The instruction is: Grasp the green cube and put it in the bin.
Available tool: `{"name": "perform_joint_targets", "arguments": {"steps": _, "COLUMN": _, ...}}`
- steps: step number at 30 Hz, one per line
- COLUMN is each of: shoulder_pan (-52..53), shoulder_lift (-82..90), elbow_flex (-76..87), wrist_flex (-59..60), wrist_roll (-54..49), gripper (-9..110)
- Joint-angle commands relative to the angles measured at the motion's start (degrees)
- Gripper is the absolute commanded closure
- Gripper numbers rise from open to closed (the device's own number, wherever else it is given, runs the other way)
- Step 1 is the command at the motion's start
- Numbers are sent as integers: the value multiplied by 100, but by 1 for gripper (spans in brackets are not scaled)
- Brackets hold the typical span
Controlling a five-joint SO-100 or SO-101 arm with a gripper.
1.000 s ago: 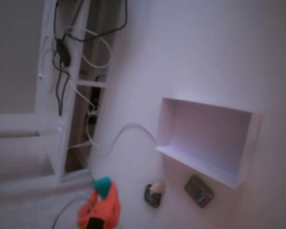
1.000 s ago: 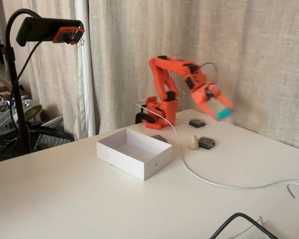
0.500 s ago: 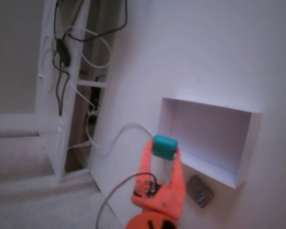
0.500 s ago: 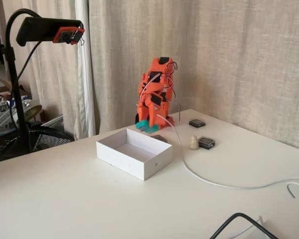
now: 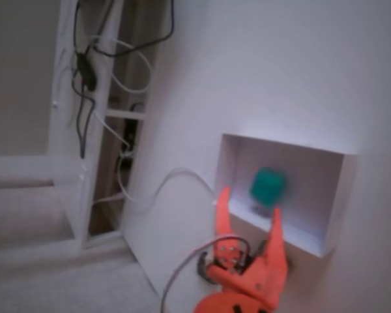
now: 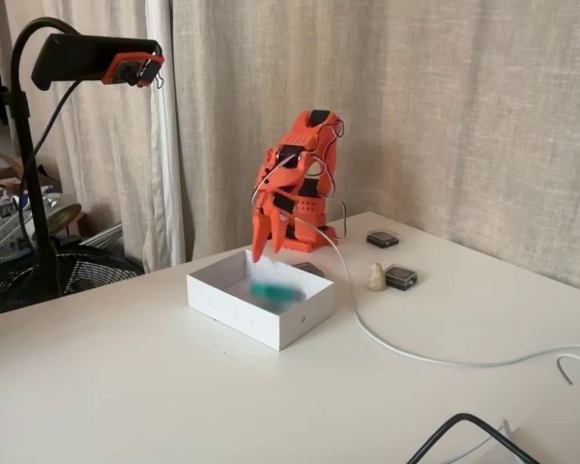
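Fingers [image 5: 222, 207] spread wide, pinching nothing, tips hanging just over the near wall of the bin [image 5: 335, 195]. Same story from the side: gripper [image 6: 263, 249] pointing down above the bin [image 6: 234, 304], empty-handed.

Green cube [image 5: 267, 186] blurred, inside the bin's outline and clear of the gripper [image 5: 249, 212]. Side view has the green cube [image 6: 271, 290] as a teal smear between the walls; can't tell if touching the floor or mid-drop.

Probably light and stiff, matte rounded block, likely to bounce a bit. Best pinched across two flat opposite faces, not corners.

Nothing else visible in the bin.
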Motion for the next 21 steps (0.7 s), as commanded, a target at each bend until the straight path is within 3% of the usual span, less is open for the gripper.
{"name": "perform_joint_targets", "arguments": {"steps": 1, "shoulder_pan": -167, "shoulder_lift": 26, "elbow_flex": -26, "wrist_flex": 176, "wrist_roll": 35, "gripper": 61}}
{"name": "perform_joint_targets", "arguments": {"steps": 7, "shoulder_pan": -1160, "shoulder_lift": 580, "elbow_flex": -53, "wrist_flex": 378, "wrist_roll": 176, "gripper": 63}}
{"name": "perform_joint_targets", "arguments": {"steps": 16, "shoulder_pan": -4236, "shoulder_lift": 2013, "elbow_flex": -18, "wrist_flex": -466, "wrist_roll": 1257, "gripper": 69}}
{"name": "perform_joint_targets", "arguments": {"steps": 21, "shoulder_pan": -5836, "shoulder_lift": 3226, "elbow_flex": 255, "wrist_flex": -149, "wrist_roll": 2171, "gripper": 69}}
